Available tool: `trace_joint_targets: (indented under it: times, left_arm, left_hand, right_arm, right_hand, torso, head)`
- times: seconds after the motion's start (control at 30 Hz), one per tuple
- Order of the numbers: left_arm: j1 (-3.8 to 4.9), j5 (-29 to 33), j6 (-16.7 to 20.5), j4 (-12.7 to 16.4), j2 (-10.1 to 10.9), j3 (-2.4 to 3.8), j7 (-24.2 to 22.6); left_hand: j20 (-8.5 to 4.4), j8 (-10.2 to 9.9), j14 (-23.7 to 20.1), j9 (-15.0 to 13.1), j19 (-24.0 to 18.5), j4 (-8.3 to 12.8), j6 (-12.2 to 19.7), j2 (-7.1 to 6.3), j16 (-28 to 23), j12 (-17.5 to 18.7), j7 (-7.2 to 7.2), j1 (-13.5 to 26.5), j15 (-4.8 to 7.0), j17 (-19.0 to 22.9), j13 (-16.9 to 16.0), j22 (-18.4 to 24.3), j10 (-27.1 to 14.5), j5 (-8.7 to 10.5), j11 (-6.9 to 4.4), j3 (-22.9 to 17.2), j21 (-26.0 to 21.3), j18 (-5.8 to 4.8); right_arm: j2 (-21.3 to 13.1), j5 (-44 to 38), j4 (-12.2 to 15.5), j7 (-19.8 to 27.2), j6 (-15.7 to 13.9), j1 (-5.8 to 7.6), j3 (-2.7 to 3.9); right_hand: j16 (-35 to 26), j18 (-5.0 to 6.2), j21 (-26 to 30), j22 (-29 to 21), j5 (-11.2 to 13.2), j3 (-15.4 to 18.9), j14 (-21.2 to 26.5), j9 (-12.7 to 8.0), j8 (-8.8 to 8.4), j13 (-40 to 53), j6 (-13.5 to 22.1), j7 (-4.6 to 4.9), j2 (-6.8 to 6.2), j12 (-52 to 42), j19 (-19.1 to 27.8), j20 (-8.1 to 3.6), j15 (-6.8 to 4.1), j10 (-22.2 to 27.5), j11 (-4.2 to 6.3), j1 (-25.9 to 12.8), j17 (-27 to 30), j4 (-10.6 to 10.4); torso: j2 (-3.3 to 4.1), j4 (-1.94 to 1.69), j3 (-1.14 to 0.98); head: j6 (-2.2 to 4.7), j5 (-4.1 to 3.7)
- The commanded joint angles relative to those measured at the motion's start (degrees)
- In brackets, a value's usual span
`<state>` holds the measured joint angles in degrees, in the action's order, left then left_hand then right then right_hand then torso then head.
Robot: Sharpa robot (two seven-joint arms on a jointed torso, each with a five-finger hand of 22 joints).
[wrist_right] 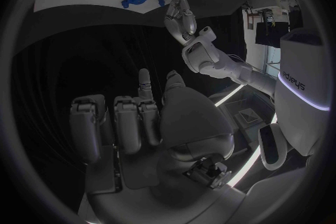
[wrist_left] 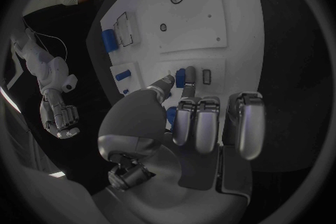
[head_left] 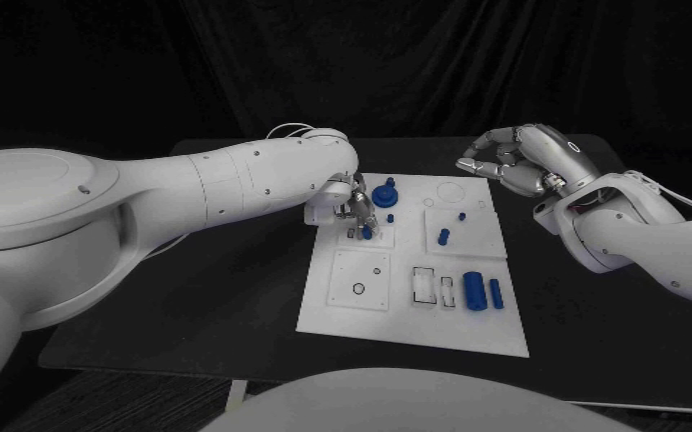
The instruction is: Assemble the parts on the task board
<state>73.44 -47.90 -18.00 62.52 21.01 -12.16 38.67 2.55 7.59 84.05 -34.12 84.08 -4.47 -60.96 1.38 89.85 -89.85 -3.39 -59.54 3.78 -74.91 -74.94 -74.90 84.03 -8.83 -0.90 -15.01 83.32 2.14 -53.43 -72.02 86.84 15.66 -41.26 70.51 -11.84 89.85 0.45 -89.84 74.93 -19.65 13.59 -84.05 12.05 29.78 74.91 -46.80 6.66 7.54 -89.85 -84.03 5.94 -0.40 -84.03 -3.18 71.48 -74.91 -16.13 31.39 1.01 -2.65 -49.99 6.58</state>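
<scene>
Several blue parts lie loose on the task board (head_left: 483, 337) in the middle of the table (head_left: 216, 292), so assembly looks early-to-mid, as a judgement. Left hand (head_left: 355, 208) is down over the board's upper-left area, thumb and a finger pinching a small blue part (wrist_left: 181, 78) at a slot; other fingers curled. Just beside it stands a bigger blue knob-like part (head_left: 385, 194), maybe already seated, can't confirm. Two blue cylinders (head_left: 483, 291) lie flat near the board's lower right, a small peg (head_left: 444, 237) mid-board; an empty rectangular slot (head_left: 424, 286) is left. Right hand (head_left: 522, 160) hovers off the board's far right corner, fingers curled, holding nothing.
</scene>
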Motion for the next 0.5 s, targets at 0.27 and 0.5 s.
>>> trace_joint_targets:
  times: [0.27,0.5]
  left_arm:
    - [-0.11,0.49,-0.15,-0.11,-0.17,0.05,-0.64]
    - [-0.11,0.49,-0.4,-0.36,-0.25,0.05,-1.04]
  left_hand:
    - [-0.46,0.64,5.95,-1.52,0.57,0.88,-0.85,0.25,0.15,-0.15,0.51,-2.27,0.61,-15.09,-15.06,-7.09,5.97,-4.57,-0.55,0.27,-0.42,0.23]
    - [-0.68,1.25,5.95,-3.24,0.54,1.14,-0.58,-0.1,0.15,-0.15,0.7,-2.64,0.82,-15.09,-15.06,-7.07,5.97,-8.81,-0.76,0.44,-0.62,0.25]
  right_arm:
    - [-0.01,-0.12,-0.01,-0.58,-0.46,-0.15,0.04]
    - [-0.02,-0.12,-0.02,-0.66,-0.34,-0.16,0.04]
  right_hand:
    - [0.15,-0.36,0.08,14.97,-0.21,0.06,-5.95,-0.08,-0.11,15.09,-0.5,-0.05,-0.08,-0.15,-5.78,-0.3,-0.33,-5.97,0.51,0.41,-15.09,0.2]
    - [0.15,-0.35,0.11,14.95,-0.21,0.12,-5.95,-0.09,-0.12,15.09,-0.52,-0.05,-0.08,-0.15,-5.75,-0.31,-0.34,-5.97,0.51,0.45,-15.09,0.13]
  torso:
    - [0.01,-0.03,0.0]
    - [0.01,0.01,0.0]
  head:
    - [-0.01,-0.08]
    - [-0.01,0.0]
